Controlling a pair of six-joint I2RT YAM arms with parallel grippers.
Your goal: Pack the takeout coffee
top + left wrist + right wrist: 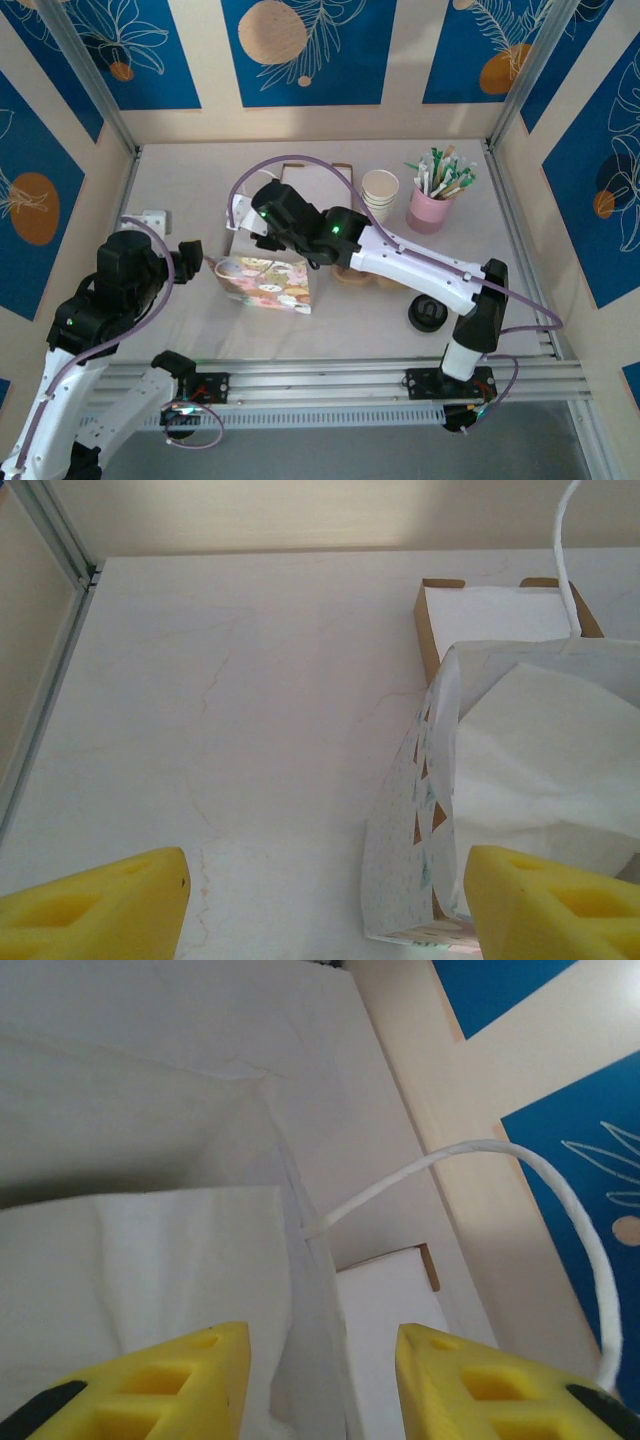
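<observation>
Supervisor: Status on the left tool, please?

Operator: On my screen the left tool (322, 905) stands wide open. I see nothing between its yellow foam pads (100, 905) but bare worktop (250, 730) and a bit of the paper bag's side. One pad sits right at the near corner of the floral paper bag (268, 280); whether it touches, I cannot tell.

Supervisor: And the right one?

Operator: I have the right tool (322, 1380) reaching over the far side of the bag. Its pads are parted, and the bag's white upper edge runs down into the gap between them. I see no pinch on the paper, so I read it as open and holding nothing. The bag's white cord handle (480, 1155) arcs up past one pad.

Supervisor: Where is the takeout coffee?

Operator: The takeout coffee (427, 315) sits on the worktop with its round black lid facing up, near the right arm's base. It is well apart from the bag and from both tools.

Supervisor: What lies around it?

Operator: I see the brown pulp cup carrier (355, 278) between the coffee and the bag, partly under the right arm. Farther back stands a stack of white paper cups (380, 193), and just beside it a pink cup (430, 212) of stir sticks and sachets.
</observation>
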